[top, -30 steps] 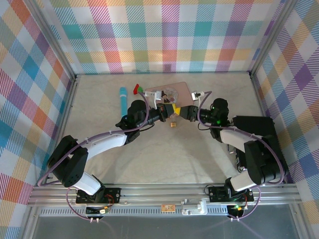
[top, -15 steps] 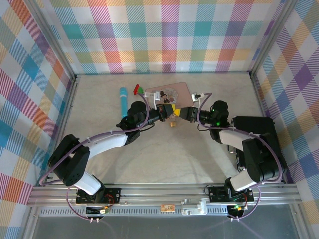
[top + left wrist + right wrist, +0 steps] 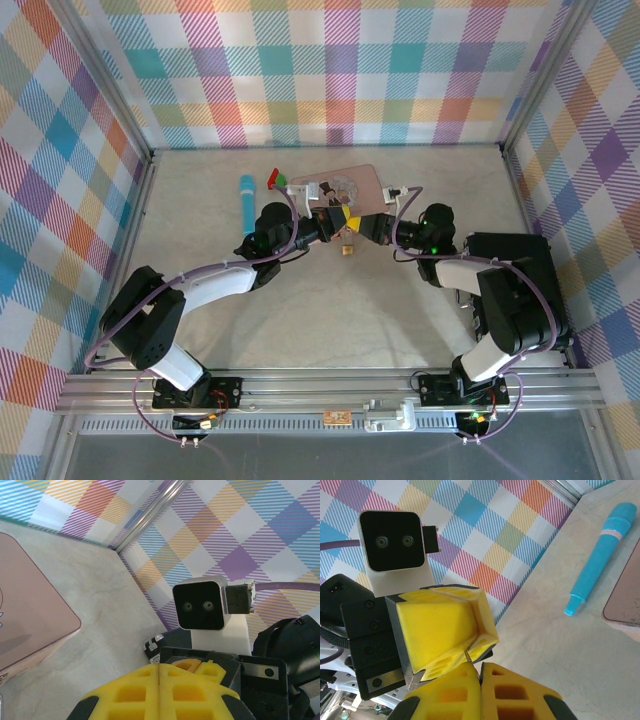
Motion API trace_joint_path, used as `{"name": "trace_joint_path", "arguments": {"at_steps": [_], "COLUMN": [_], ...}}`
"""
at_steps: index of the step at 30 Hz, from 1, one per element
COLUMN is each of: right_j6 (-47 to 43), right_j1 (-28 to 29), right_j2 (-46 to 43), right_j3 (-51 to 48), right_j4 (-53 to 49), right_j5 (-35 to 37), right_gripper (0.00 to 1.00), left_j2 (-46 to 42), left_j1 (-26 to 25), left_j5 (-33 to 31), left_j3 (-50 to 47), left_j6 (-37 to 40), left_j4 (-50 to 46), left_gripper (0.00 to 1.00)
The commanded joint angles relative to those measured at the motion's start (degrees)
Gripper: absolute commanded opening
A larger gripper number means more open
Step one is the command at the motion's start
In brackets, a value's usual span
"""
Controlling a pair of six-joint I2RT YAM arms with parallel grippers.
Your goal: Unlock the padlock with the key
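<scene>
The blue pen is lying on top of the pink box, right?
No. The blue pen lies on the table, left of the pink box and apart from it, not on top. The top external view shows this.

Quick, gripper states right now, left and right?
Left gripper: closed, contents cannot be told.
Right gripper: closed on a thin sliver, likely the key.

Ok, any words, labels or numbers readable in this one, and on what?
No text can be read here.
On the box: a printed figure on the lid, any lettering too small to read.
On the pen: a plain pale band, no words.
On the rail tag: too small to read.
</scene>
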Motion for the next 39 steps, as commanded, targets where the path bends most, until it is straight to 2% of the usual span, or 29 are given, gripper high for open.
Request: {"name": "trace_joint_path", "arguments": {"at_steps": [1,2,3,4,5,6,7,12,17,22,25,30,34,39], "right_j6": [-1.3,-2.0,-2.9,-4.3,-5.6,-7.2,-8.8,-17.2,-29.2,-37.7,-40.4,-40.3,-40.4,-40.1], "right_j1": [0.4,0.4,0.4,0.3,0.3,0.1,-0.1,-1.6,-2.8,-4.8,-6.4,-10.4,-10.6,-10.7], "right_j2": [0.0,-0.3,-0.6,-0.9,-1.2,-1.7,-2.2,-6.0,-11.1,-13.3,-13.6,-15.2,-17.5,-19.5], "right_j3": [-0.5,-0.5,-0.4,-0.3,-0.3,-0.2,-0.2,-0.2,2.5,5.2,6.2,5.8,5.2,4.0], "right_j4": [0.0,-0.9,-2.0,-3.6,-5.8,-8.3,-10.9,-25.4,-49.9,-66.2,-70.6,-71.3,-71.4,-71.1], "right_j5": [0.8,0.9,0.9,0.9,1.1,1.4,1.8,5.4,14.5,23.6,26.8,26.1,26.0,25.9], "right_gripper": [0.0,0.0,0.0,0.0,0.0,0.0,0.0,0.0,0.0,0.0,0.0,0.0,0.0,0.0], "left_j2": [-0.9,-1.2,-1.6,-2.3,-2.9,-3.6,-4.5,-7.5,-6.2,-1.1,3.6,11.8,16.9,21.6], "left_j1": [-0.2,-0.1,0.0,0.4,0.8,1.5,2.3,4.4,4.2,0.4,-1.9,-3.7,-3.8,-3.7], "left_j5": [0.3,-0.3,-1.0,-1.9,-2.6,-3.0,-3.0,-4.4,-5.4,-8.5,-10.5,-14.8,-18.4,-19.3], "left_j3": [-0.9,-1.0,-1.3,-1.7,-1.8,-1.9,-1.9,-1.3,-1.3,0.5,4.2,11.0,14.1,16.1], "left_j6": [-0.3,-0.5,-0.7,-1.1,-1.4,-1.5,-1.5,2.1,4.0,4.9,5.1,5.8,5.6,5.0], "left_j4": [3.7,3.6,3.4,2.9,2.3,1.1,-0.6,-12.1,-21.1,-26.1,-29.0,-31.9,-32.5,-31.7], "left_gripper": [0.01,0.08,0.25,0.49,0.64,0.72,0.75,0.77,0.77,0.75,0.75,0.7,0.64,0.62]}}
